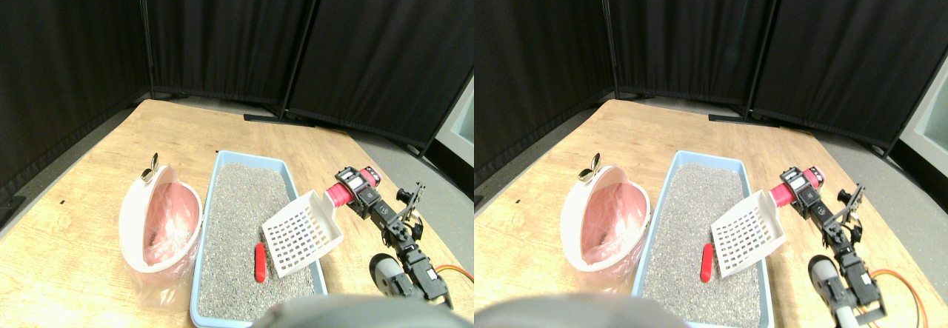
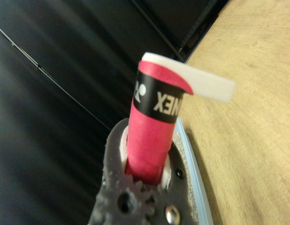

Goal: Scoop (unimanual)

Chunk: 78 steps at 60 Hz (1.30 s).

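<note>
A white slotted scoop (image 1: 302, 232) with a red-wrapped handle (image 1: 339, 193) hangs tilted over the right side of the blue litter tray (image 1: 222, 158), which is filled with grey gravel. My right gripper (image 1: 354, 187) is shut on the handle, just outside the tray's right rim. A small red piece (image 1: 260, 263) lies on the gravel just left of the scoop's lower edge. In the wrist view the red handle (image 2: 152, 136) runs through the dark jaw frame, with my gripper (image 2: 145, 166) around it.
A pink-and-white bin (image 1: 159, 228) lined with a plastic bag stands left of the tray, with a metal clip (image 1: 154, 162) at its top. Black curtain panels (image 1: 222, 32) close off the back. An orange cable (image 1: 455, 271) lies at the lower right.
</note>
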Each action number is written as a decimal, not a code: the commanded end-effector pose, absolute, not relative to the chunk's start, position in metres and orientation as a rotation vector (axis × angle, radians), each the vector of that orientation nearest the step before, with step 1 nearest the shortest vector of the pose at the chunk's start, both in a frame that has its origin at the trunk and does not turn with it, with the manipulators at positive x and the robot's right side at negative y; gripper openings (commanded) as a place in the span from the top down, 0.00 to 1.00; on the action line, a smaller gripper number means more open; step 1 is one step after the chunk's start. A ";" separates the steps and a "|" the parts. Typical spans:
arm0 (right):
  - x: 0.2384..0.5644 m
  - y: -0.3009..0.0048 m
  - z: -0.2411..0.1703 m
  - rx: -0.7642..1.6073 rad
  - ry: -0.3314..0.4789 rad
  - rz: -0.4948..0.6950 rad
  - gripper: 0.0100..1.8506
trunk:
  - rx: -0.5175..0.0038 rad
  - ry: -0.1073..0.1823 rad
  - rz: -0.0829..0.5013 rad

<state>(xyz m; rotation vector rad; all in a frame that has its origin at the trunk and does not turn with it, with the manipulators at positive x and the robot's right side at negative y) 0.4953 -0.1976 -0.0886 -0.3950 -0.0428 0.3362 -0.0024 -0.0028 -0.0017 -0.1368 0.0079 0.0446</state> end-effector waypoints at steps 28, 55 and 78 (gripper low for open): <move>0.497 -0.189 -0.060 -0.616 -0.134 0.409 0.97 | -0.176 0.025 0.055; 0.513 -0.185 -0.084 -0.641 -0.124 0.499 0.97 | -0.186 0.046 0.063; 0.505 -0.179 -0.090 -0.685 -0.138 0.538 0.97 | -0.203 0.056 0.073</move>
